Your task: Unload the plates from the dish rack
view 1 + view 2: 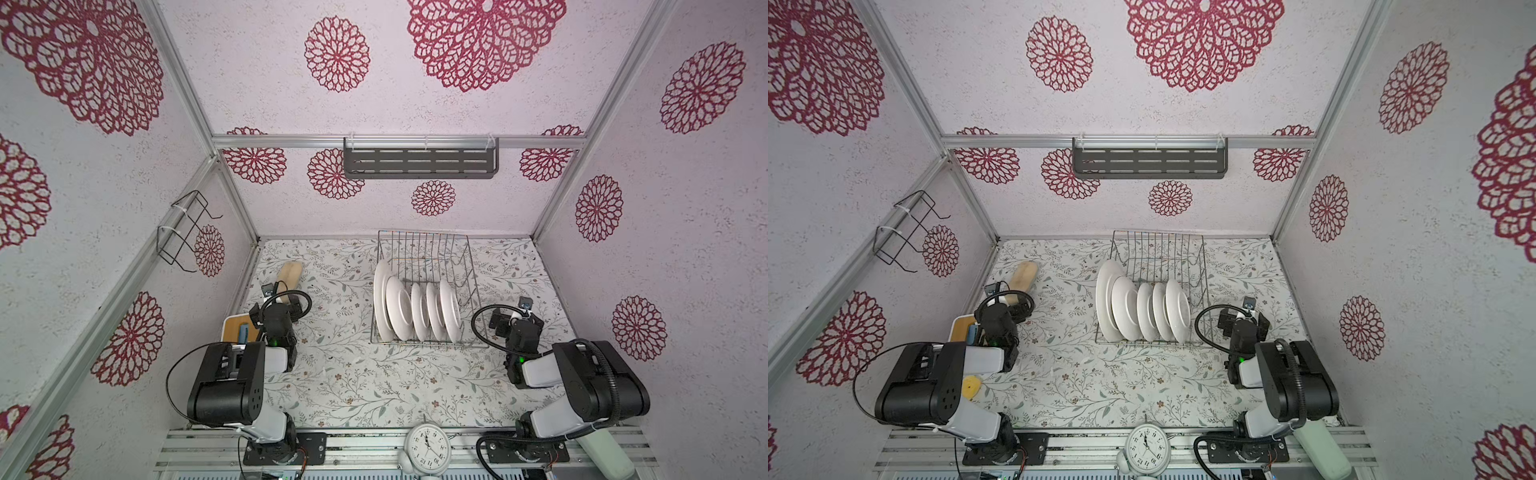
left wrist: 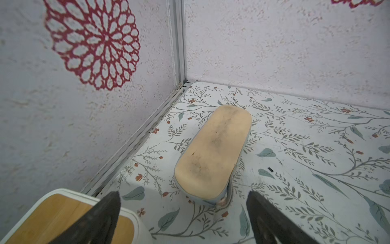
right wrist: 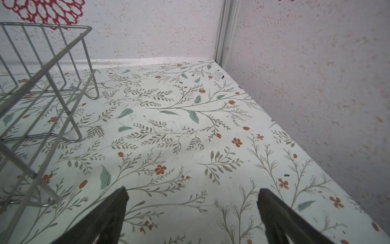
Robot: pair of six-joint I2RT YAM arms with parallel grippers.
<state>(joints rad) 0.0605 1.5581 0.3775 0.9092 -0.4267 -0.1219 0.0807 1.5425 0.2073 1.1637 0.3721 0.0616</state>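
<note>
Round white clock [image 1: 428,449] [image 1: 1148,448], bottom centre in both top views: black hour numerals 1–12, upside down. Nothing else legible.

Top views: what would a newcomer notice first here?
Five white plates stand on edge in the silver dish rack, toward the back of the floral table. Big red flower medallions cover the pale walls all round. The left gripper and right gripper sit open and empty on either side of the rack.
</note>
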